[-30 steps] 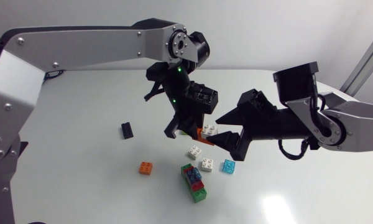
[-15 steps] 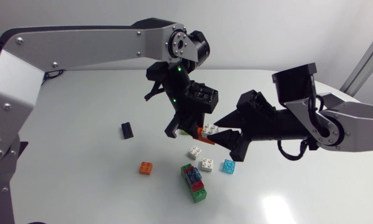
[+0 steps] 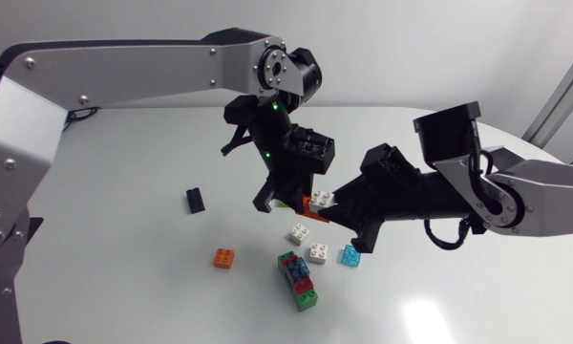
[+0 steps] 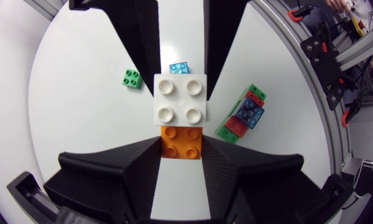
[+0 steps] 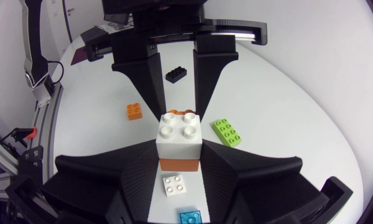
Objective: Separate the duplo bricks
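Left gripper (image 4: pixel 181 147), matte black wedges, was clamped on the glossy orange brick (image 4: pixel 181 142). Right gripper (image 5: pixel 179 159) was clamped on the white brick (image 5: pixel 180 138), a square with four round studs, seated on the orange one. The joined pair hung above the smooth white table (image 3: pixel 124 172), between the two arms. On the table lay a stack of green, red and blue bricks (image 3: pixel 297 280), two loose white squares (image 3: pixel 298 233) (image 3: pixel 317 252), a translucent blue brick (image 3: pixel 350 255), a small orange square (image 3: pixel 224 257), a black brick (image 3: pixel 195 200) and a long lime brick (image 5: pixel 227 132).
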`<action>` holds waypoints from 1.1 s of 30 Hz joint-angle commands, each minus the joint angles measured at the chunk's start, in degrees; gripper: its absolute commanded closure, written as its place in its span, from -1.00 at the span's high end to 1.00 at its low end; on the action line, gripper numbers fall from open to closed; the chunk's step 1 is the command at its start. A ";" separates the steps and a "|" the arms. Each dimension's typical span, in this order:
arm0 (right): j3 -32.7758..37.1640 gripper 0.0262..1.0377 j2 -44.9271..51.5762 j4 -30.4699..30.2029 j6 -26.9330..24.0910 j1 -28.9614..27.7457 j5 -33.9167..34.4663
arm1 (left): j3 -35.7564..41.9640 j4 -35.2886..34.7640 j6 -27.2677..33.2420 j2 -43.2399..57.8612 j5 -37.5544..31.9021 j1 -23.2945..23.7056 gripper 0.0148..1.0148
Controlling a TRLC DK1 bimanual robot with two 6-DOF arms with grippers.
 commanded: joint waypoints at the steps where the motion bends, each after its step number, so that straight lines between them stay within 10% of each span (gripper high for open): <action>1: -0.55 -0.35 0.48 -0.60 0.62 0.92 -0.55 | -1.30 0.61 0.03 -2.58 0.73 -0.48 -0.59; 18: 2.43 -0.35 0.48 -3.68 5.98 1.71 -4.16 | -7.98 6.85 -0.76 -4.96 0.56 -1.45 -0.59; 33: -1.26 -0.35 -5.23 0.54 3.69 7.16 8.15 | -7.10 3.51 -0.50 -5.05 1.17 -0.48 -0.59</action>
